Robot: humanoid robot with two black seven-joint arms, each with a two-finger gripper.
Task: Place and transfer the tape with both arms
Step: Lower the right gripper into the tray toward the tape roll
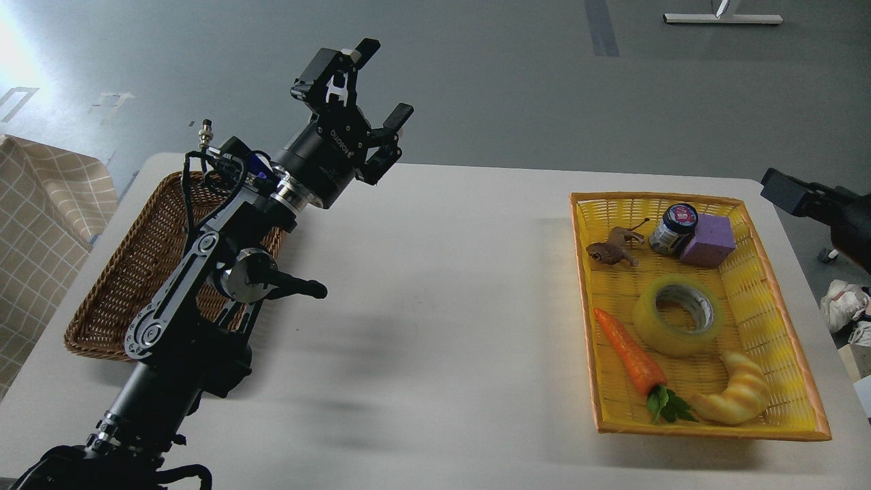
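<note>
Glossy round tape (678, 315) in woven yellow basket (782, 327).

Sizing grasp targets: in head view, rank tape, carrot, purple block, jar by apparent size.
1. tape
2. carrot, longer but thinner, so close to the tape
3. purple block
4. jar, close to the block

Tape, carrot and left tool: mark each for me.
tape (652, 329): head view, yellow-green side wall of the roll.
carrot (629, 355): head view, middle of the orange body.
left tool (383, 85): head view, midway between the open fingertips.
</note>
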